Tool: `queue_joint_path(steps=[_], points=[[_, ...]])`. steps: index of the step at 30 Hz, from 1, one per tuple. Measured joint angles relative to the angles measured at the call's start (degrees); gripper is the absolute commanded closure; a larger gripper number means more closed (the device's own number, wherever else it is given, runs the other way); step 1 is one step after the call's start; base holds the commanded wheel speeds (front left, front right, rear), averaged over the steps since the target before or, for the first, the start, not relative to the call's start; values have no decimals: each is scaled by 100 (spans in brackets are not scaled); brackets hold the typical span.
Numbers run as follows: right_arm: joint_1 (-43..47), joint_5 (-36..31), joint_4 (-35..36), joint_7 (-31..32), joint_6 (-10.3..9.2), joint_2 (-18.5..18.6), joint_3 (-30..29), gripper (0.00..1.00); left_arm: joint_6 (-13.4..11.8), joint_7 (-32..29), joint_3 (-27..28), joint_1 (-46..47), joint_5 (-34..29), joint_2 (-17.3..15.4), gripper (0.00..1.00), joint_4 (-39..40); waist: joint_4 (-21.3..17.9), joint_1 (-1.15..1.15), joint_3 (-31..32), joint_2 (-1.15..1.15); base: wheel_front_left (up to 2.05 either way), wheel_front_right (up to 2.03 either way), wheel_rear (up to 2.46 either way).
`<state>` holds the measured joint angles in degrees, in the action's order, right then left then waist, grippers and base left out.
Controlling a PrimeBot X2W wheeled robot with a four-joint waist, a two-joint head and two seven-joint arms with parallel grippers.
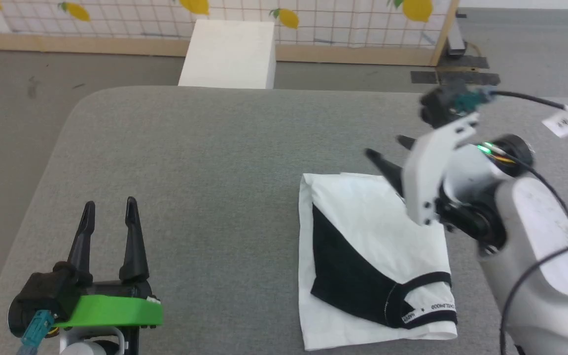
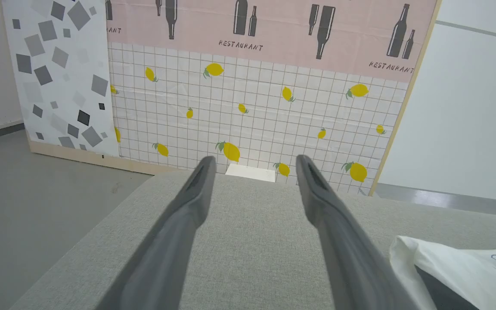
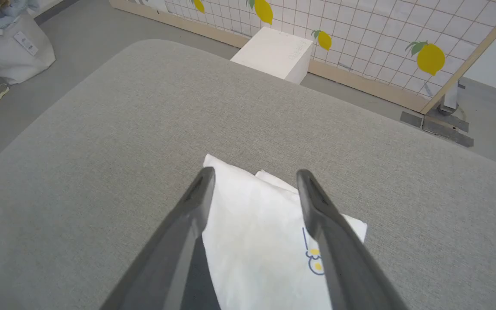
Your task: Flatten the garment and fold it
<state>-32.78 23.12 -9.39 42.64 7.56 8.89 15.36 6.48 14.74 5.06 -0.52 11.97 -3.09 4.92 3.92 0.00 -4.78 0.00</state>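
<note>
The garment [image 1: 377,231] is lying folded into a flat rectangle on the grey table [image 1: 215,148], at the lower right of centre in the head view. Its long axis is running from the top of the frame toward the bottom. The black-trimmed neckline is sitting at the lower right end, and a black sleeve is slanting across the white body. In the left wrist view a corner of it [image 2: 454,262] is showing at the lower right.

The right gripper [image 1: 386,147] is hanging over the garment's upper edge with its fingers spread wide and nothing between them. In the right wrist view the gripper [image 3: 255,173] is pointing up the frame with the white fabric [image 3: 256,241] beneath it; the tips are not touching the cloth.

The left gripper [image 1: 110,203] is resting at the lower left, well apart from the garment, fingers parted and gripping nothing. Beyond the table's far edge a white box [image 1: 230,54] is standing.
</note>
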Motion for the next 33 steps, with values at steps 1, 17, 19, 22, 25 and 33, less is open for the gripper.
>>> queue_joint_path(steps=[1,17,19,22,25,33], points=[[126,-156,-4,-19,0,34,-168,0,-1,0,-5,-8,0,0,0,11,-43,0,13,0,0,0,0],[1428,-1674,-959,170,0,-354,-1166,0,2,0,-99,4,0,3,0,75,-7,0,-301,0,0,0,0],[1433,-1793,-1065,169,0,-380,-1134,0,2,0,-90,4,0,3,0,73,33,0,-351,0,0,0,0],[1425,-1866,-1133,160,0,-398,-1083,0,3,0,-78,5,0,3,0,67,72,0,-415,0,0,0,0],[1401,-1859,-1179,146,0,-386,-1054,94,7,0,-70,12,0,3,0,44,80,0,-445,0,0,0,0],[1380,-1471,-1125,-66,1,-91,-621,100,11,0,-43,48,-14,3,0,29,-40,0,-416,0,0,0,0]])
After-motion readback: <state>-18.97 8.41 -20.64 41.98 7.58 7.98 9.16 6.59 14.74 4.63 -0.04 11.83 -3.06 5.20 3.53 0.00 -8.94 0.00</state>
